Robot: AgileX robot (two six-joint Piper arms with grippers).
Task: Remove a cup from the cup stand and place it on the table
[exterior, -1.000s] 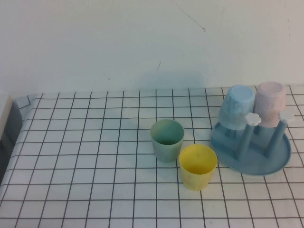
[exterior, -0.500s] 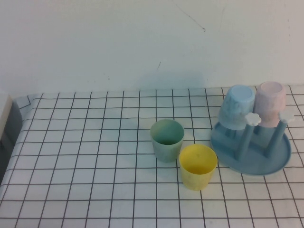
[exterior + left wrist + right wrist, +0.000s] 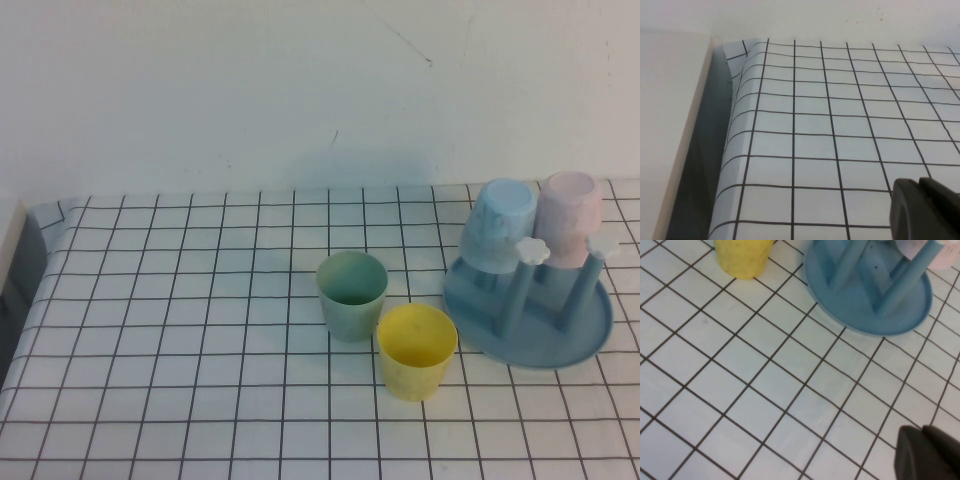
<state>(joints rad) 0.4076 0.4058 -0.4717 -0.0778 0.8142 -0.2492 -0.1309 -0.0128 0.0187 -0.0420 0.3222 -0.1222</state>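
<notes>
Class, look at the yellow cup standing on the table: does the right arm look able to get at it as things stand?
Probably yes. The yellow cup stands upright on the table, just apart from the green cup and the cup stand. The right gripper, shut, hovers over bare cloth nearby. The left gripper, shut, is parked far off.

The yellow cup (image 3: 417,350) stands upright (mouth up) on the gridded table (image 3: 180,330), just beside the blue cup stand (image 3: 530,320).

Neither arm within the high view, left gripper (image 3: 927,210) a dark tip at the edge of its own wrist view, jaws closed, holding nothing, right gripper (image 3: 929,454) likewise a dark tip in its wrist view, closed, empty
</notes>
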